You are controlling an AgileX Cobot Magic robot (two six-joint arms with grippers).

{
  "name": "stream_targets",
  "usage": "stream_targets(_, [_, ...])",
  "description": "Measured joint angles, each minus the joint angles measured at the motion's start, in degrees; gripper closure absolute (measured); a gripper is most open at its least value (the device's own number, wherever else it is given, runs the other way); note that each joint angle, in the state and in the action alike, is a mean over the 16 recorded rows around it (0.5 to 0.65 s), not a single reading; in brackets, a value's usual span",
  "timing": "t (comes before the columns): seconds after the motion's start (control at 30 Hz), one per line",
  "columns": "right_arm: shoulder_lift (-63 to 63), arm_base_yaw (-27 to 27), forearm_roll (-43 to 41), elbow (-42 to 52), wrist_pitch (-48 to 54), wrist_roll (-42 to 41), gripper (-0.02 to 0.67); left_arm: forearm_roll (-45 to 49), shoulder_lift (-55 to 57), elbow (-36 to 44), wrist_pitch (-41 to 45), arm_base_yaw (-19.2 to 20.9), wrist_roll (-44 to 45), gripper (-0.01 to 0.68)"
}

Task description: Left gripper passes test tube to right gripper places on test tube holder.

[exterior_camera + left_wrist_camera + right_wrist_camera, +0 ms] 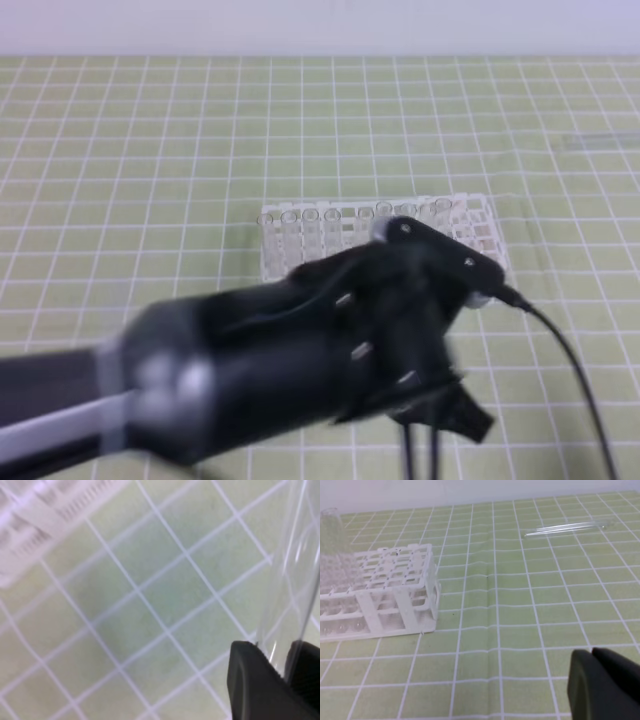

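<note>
In the left wrist view, my left gripper (280,656) is shut on a clear test tube (296,575), which rises steeply along the right edge above the green grid mat. From the exterior view my left arm (300,350) hides that grip, reaching in front of the white test tube holder (385,232). The holder (390,587) stands at the left of the right wrist view with clear tubes in its left rows. My right gripper (594,655) is shut and empty, low over the mat to the right of the holder.
Another clear tube (567,527) lies flat on the mat, far right of the holder. A black cable (570,360) trails from the left wrist toward the front edge. The holder's corner (30,525) shows at the upper left of the left wrist view.
</note>
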Motion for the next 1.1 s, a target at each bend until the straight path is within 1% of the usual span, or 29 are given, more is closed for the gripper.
stream_targets(0.13, [0.0,0.0,0.0,0.0,0.0,0.0,0.666,5.25,-5.9,6.62,-5.62,-0.94,-0.06,0.609])
stream_targets(0.17, [0.0,0.0,0.0,0.0,0.0,0.0,0.666,6.6,-7.78,8.73,-7.52,-1.14,-0.07,0.613])
stream_targets(0.3, [0.0,0.0,0.0,0.0,0.0,0.0,0.666,9.61,-14.33,17.27,-15.59,-1.38,-0.15,0.596])
stream_targets(0.4, [0.0,0.0,0.0,0.0,0.0,0.0,0.666,11.77,-18.95,23.35,-22.0,-1.37,-0.23,0.605])
stream_targets(0.57, [0.0,0.0,0.0,0.0,0.0,0.0,0.666,15.11,-25.16,31.18,-31.2,-1.35,-0.36,0.613])
stream_targets(0.67, [0.0,0.0,0.0,0.0,0.0,0.0,0.666,16.82,-27.4,33.93,-34.96,-1.36,-0.41,0.6])
stream_targets(0.77, [0.0,0.0,0.0,0.0,0.0,0.0,0.666,18.44,-28.48,35.31,-38.4,-1.36,-0.48,0.609])
stream_targets(1.1, [0.0,0.0,-0.11,0.0,0.0,0.0,0.666,21.91,-28.68,36.37,-46.9,-1.35,-0.53,0.618])
